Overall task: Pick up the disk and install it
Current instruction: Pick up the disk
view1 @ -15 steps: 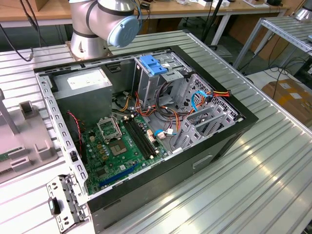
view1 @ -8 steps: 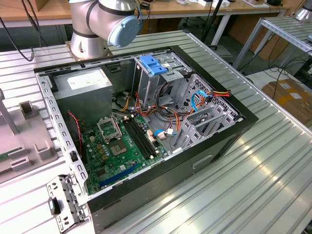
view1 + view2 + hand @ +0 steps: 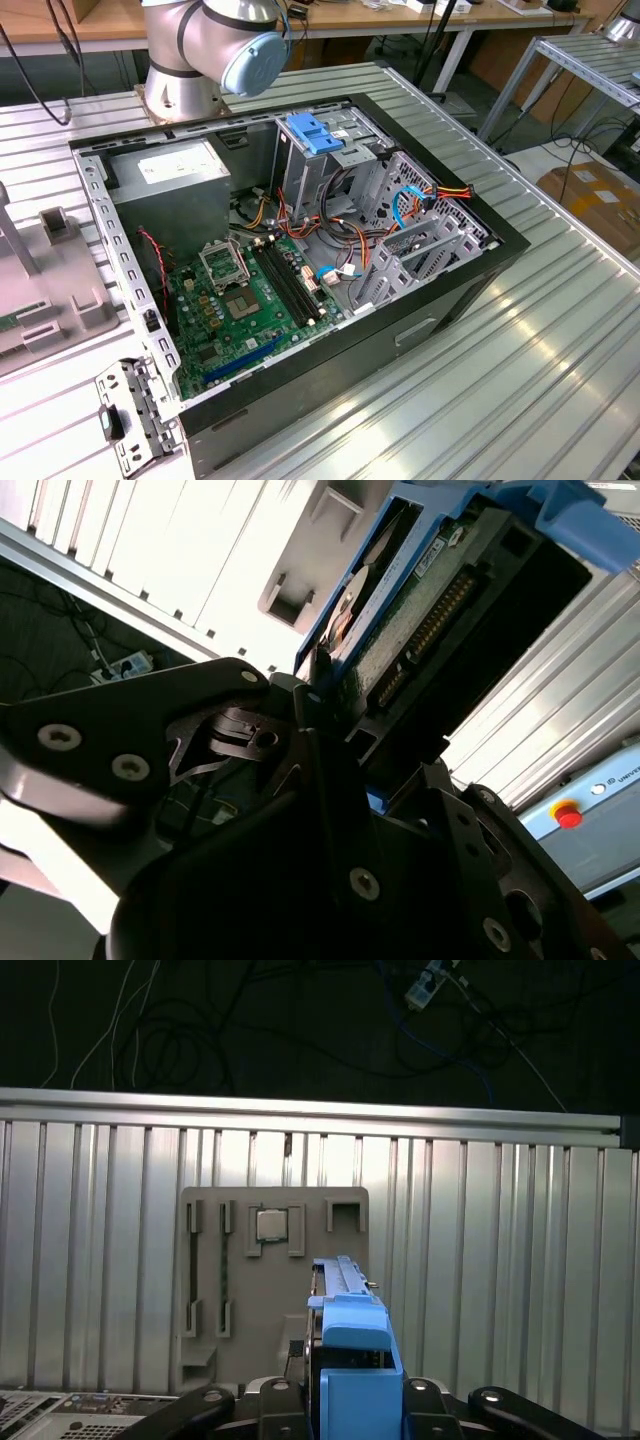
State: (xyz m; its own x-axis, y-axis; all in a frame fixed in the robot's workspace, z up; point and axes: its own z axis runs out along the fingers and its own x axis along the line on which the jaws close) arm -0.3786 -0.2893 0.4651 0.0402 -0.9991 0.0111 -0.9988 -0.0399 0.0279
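Your gripper (image 3: 325, 695) has its jaws clamped on the disk (image 3: 440, 600), seemingly by one end. In the first wrist view, a grey fixture plate (image 3: 270, 1300) lies beyond it.

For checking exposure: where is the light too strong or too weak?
Second wrist view: the table burns out to white beside the disk, and the gripper is in deep shadow. First wrist view: table evenly lit, background black. Exterior view: soft light, mild glare on the table ribs.
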